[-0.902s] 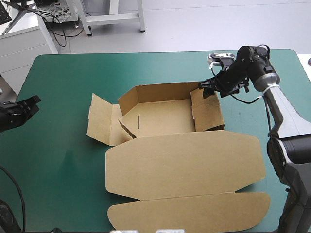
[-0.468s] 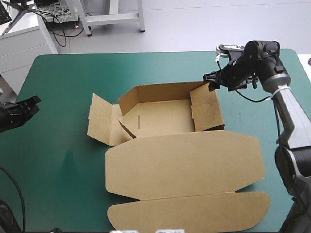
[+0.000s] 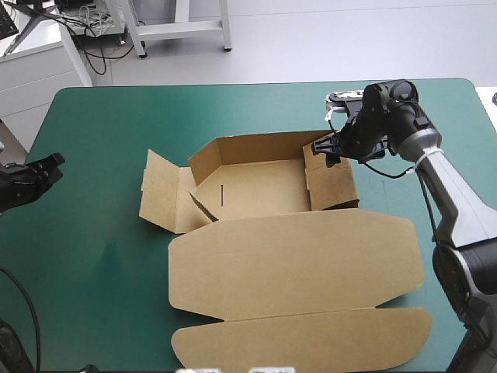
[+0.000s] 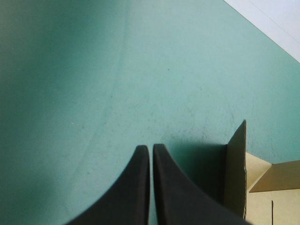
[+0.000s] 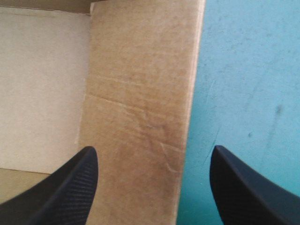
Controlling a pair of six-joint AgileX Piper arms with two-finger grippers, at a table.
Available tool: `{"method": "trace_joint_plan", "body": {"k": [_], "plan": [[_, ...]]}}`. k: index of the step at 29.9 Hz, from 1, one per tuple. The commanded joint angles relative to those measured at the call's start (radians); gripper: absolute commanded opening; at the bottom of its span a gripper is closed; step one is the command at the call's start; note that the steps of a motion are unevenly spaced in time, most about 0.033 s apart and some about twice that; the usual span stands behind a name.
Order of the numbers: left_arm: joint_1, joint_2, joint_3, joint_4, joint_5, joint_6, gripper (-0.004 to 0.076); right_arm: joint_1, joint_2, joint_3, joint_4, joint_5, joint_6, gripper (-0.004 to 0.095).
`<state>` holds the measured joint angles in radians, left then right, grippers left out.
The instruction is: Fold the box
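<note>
1 gripper [image 5: 152,149] spread astride box [image 5: 140,93] wall

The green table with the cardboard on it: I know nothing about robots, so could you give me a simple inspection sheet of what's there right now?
Surface: teal-green cover, smooth, with only the cardboard on it.
Job's things: brown box, an open tray with far and right walls raised and the left flap folded outward. Its lid lies flat toward the near edge.
Clutter: nothing seen.
Grippers: right gripper open at the tray's far right corner, with the right wall between its fingers. Left gripper shut, over bare cover near the table's left edge, apart from the box.
Cables: a tangle of black and white ones beyond the table's far left corner, besides the robot's own.
Surroundings: nothing seen at or over the table.
</note>
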<state>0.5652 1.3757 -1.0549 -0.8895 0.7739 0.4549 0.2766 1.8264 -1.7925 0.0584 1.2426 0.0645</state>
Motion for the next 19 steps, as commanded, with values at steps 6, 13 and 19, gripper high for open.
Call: {"method": "trace_joint_plan", "body": {"k": [6,13,19], "plan": [[0.002,-0.032,-0.025,-0.046,-0.023,0.002,0.0007,-0.002,0.043,-0.023,-0.015,0.009,0.008,0.0634],[0.002,-0.032,-0.025,-0.046,-0.023,0.002,0.0007,-0.002,0.089,-0.023,-0.017,0.011,0.012,0.0633],[0.002,-0.032,-0.025,-0.046,-0.023,0.002,0.0007,-0.002,0.096,-0.023,0.022,0.011,0.012,0.0338]]}}
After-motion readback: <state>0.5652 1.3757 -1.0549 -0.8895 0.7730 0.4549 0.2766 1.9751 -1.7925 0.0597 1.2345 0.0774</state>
